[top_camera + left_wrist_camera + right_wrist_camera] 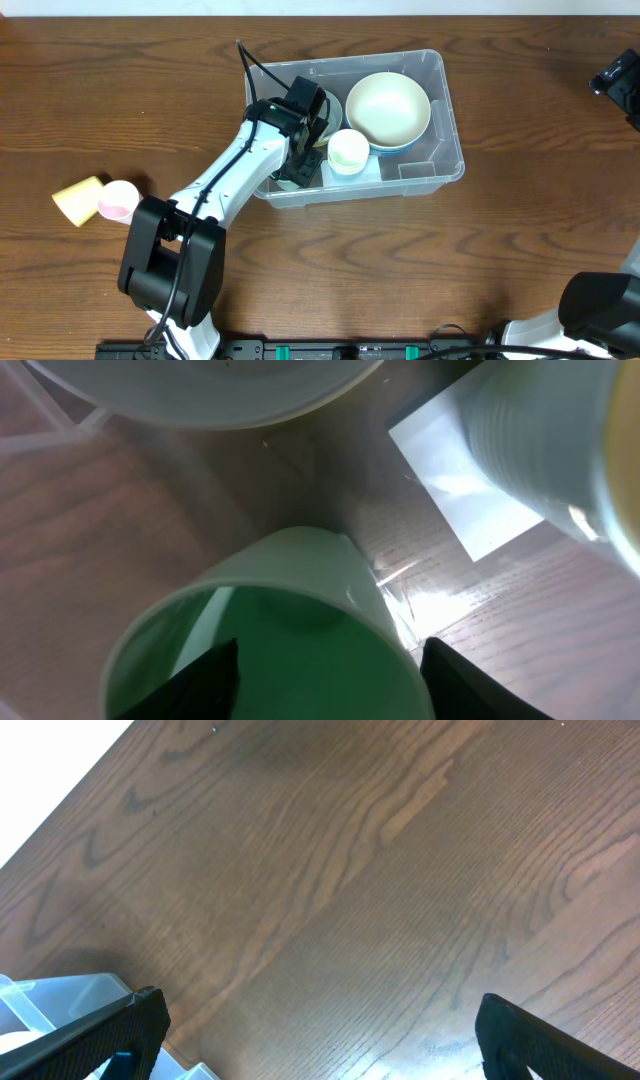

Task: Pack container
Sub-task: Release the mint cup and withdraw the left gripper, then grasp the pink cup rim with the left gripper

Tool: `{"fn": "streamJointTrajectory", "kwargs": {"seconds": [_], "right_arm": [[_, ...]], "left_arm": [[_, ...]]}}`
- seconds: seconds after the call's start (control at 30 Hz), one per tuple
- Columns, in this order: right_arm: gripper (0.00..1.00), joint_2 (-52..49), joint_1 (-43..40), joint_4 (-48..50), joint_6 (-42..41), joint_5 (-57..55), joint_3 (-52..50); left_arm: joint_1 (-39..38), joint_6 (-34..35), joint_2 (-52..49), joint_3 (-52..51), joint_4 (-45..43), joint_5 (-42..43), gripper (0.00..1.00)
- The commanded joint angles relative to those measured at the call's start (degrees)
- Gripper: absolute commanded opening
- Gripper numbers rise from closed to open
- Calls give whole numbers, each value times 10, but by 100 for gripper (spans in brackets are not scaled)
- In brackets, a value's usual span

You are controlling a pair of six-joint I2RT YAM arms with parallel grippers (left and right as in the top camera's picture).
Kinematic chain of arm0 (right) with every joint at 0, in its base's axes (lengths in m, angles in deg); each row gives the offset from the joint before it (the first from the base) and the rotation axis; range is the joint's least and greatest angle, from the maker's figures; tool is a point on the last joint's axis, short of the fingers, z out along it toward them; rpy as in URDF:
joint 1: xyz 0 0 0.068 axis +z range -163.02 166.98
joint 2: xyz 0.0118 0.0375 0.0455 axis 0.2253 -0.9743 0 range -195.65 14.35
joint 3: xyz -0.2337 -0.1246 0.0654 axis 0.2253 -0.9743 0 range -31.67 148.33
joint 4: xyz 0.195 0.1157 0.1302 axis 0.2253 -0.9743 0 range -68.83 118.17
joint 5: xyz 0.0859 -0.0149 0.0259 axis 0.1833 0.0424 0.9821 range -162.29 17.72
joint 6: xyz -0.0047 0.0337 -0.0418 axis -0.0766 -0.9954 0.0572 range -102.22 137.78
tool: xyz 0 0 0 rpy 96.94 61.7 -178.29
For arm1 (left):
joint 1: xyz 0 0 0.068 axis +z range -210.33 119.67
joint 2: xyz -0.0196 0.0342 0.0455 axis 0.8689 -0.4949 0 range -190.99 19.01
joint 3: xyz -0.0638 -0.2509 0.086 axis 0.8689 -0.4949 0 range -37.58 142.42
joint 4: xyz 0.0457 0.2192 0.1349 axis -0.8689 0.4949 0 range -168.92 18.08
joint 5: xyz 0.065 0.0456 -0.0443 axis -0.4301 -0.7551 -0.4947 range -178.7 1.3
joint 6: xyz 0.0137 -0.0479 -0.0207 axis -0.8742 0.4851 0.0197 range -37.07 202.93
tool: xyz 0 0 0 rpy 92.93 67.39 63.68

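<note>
The container is a clear plastic bin at the table's centre. Inside it are a large cream bowl, a small pale cup and a green cup standing upright in the front left corner. My left gripper reaches down into that corner. In the left wrist view its fingers stand apart, one at the green cup's mouth and the other just outside its rim, not pinching it. My right gripper hangs open above bare wood at the table's far right.
A yellow cup and a pink cup lie together on the table at the left. A second bowl sits partly hidden under the left wrist. The bin's white label shows through its floor.
</note>
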Motion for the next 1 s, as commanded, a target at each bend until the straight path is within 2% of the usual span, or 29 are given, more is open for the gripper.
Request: {"fn": "streamJointTrajectory", "kwargs": {"seconds": [0.0, 0.27, 0.37, 0.5, 0.63, 0.8, 0.97], "right_arm": [[99, -3, -1, 0, -8, 0, 0], [99, -3, -1, 0, -9, 0, 0], [99, -3, -1, 0, -8, 0, 0], [99, -3, -1, 0, -8, 0, 0], [99, -3, -1, 0, -8, 0, 0], [99, -3, -1, 0, -8, 0, 0], [99, -3, -1, 0, -8, 0, 0]], "left_arm": [[3, -8, 11, 42, 13, -8, 59], [20, -7, 73, 174, 73, -9, 62], [45, 18, 106, 198, 108, -9, 62], [111, 94, 141, 198, 165, -32, 62], [216, 160, 144, 193, 225, -36, 62], [328, 163, 144, 135, 240, 1, 63], [380, 158, 144, 54, 228, 0, 62]]}}
